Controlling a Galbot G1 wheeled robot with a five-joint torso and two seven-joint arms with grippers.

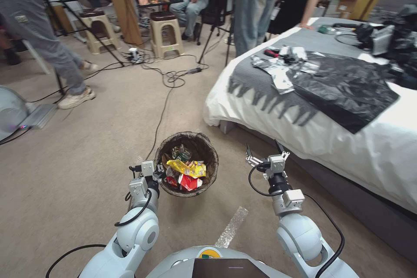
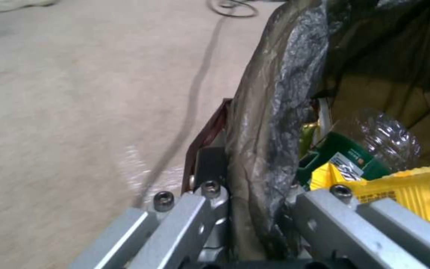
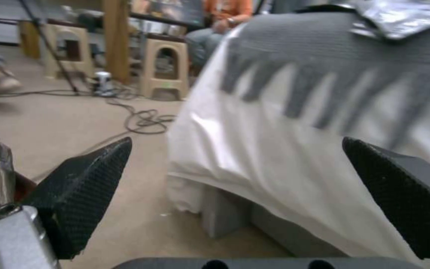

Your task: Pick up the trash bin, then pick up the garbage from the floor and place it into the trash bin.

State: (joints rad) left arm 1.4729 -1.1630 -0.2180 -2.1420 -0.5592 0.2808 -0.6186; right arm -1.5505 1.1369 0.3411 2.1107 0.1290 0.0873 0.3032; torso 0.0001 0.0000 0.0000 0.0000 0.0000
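The trash bin, lined with a dark bag, is held at its rim by the left gripper; the left wrist view shows the fingers pinching the lined wall, one outside and one inside. Within the bin, just beyond the inner finger, lie the garbage pieces: a yellow snack bag, a green-labelled bottle and a red-and-white paper cup. The right gripper hangs beside the bin on its far side from the left gripper, fingers spread wide and holding nothing. Beyond the right gripper stands a bed with white sheet and grey blanket. Beige carpet surrounds both grippers.
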